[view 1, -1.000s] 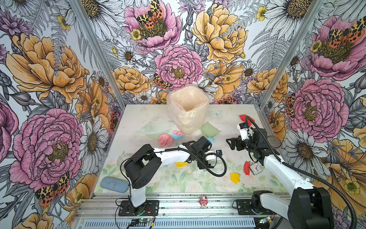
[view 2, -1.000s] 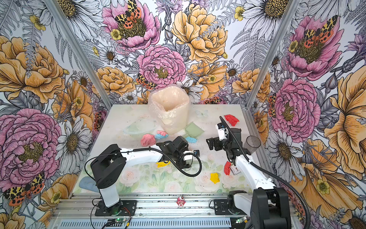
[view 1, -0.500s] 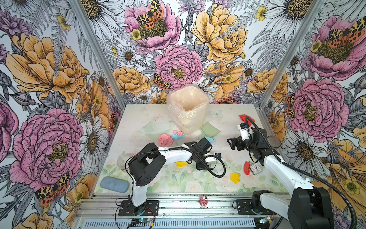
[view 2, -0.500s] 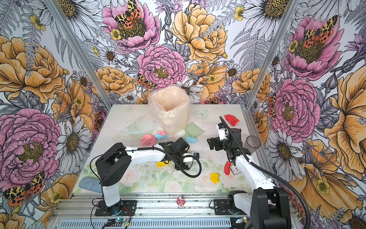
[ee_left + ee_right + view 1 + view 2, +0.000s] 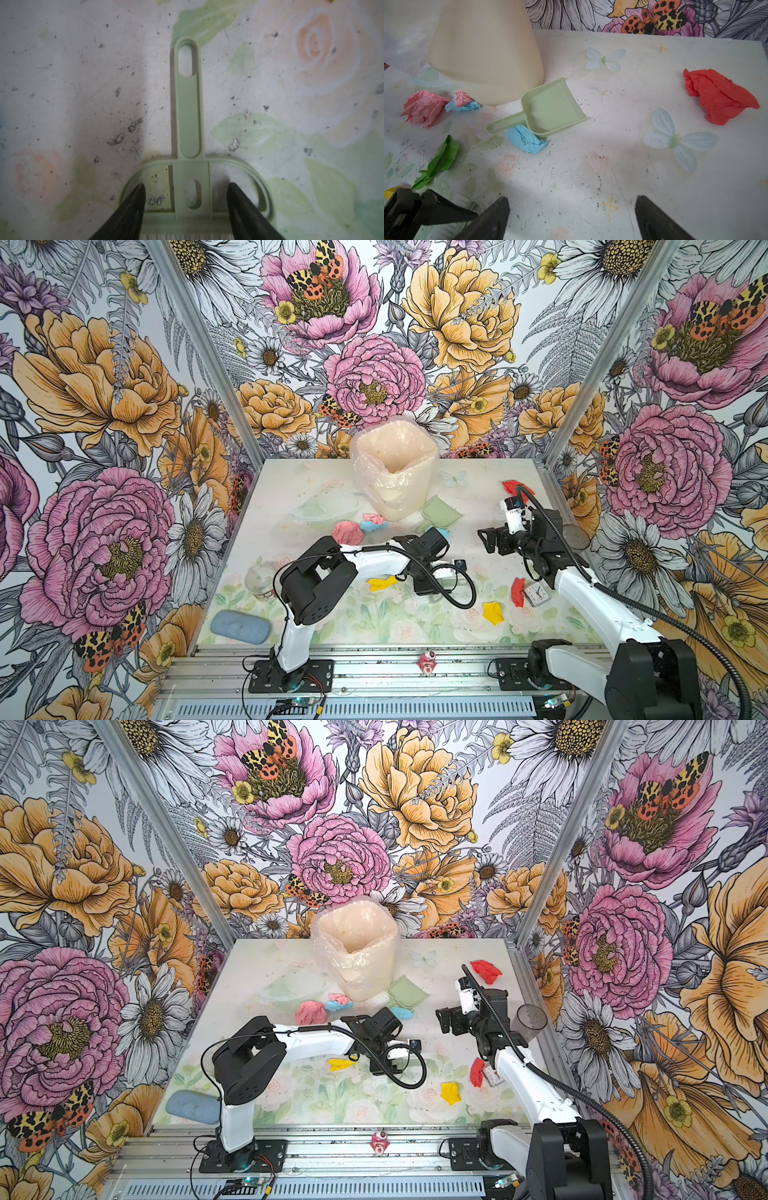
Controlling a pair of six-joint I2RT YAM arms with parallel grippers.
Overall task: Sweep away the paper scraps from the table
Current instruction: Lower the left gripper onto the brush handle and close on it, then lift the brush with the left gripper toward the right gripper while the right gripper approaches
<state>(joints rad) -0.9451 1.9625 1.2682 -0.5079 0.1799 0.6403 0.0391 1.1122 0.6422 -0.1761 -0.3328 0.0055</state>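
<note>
Paper scraps lie scattered on the rose-printed table [image 5: 286,489]: a pink one [image 5: 348,532], a pink-and-blue pair [image 5: 374,521], two yellow ones [image 5: 382,583] [image 5: 493,612], two red ones [image 5: 517,591] [image 5: 514,487]. The right wrist view also shows a green scrap [image 5: 440,160] and a blue one [image 5: 525,139] under the dustpan [image 5: 552,108]. My left gripper [image 5: 186,186] is down at mid-table [image 5: 432,583], closing on the head of the pale green brush [image 5: 189,104]. My right gripper [image 5: 484,539] hovers open over bare table [image 5: 572,202].
A cream bin lined with plastic [image 5: 395,472] stands at the back middle, with a clear bowl [image 5: 324,508] to its left. A glass jar [image 5: 259,578] and blue pad [image 5: 240,625] sit front left. A small clock [image 5: 536,593] and dark cup [image 5: 575,535] sit right.
My left gripper's jaws have narrowed onto the brush head and the left arm has shifted slightly. The right arm has not moved.
</note>
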